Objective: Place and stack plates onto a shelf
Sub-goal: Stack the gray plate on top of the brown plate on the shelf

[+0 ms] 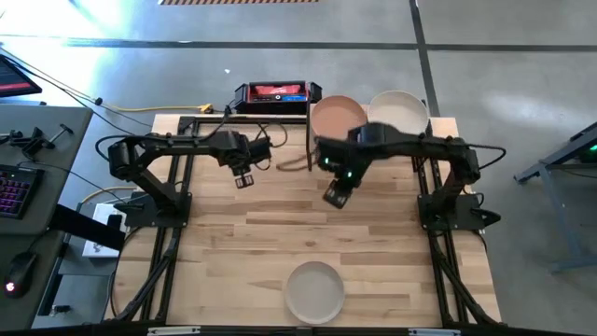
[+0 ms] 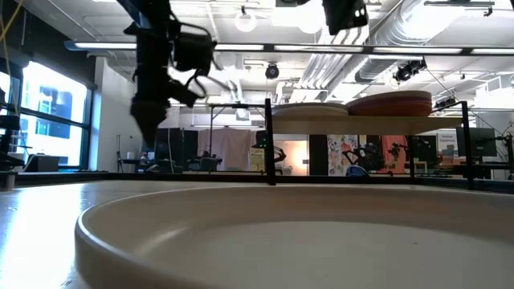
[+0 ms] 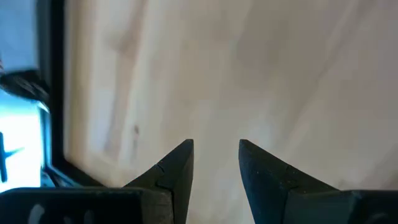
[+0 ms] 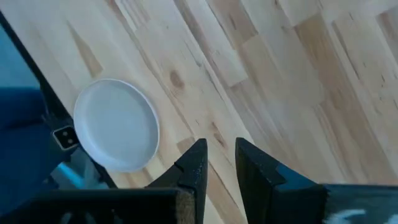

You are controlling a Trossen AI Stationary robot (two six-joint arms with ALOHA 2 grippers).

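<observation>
I see both pincers empty above the light-wood table: left pincer parted, right pincer narrowly parted; off-white round plate alone near the table's front edge.

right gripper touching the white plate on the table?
Apart. In the right wrist view, the right gripper hangs empty above bare wood, with the white plate lying well off to one side.

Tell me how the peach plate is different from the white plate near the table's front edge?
The peach plate sits up on the shelf, beside a cream plate; the white plate lies alone on the table. One is peachy-brown, the other pale white. Both are round, shallow and about the same size, and no pincer touches either.
</observation>
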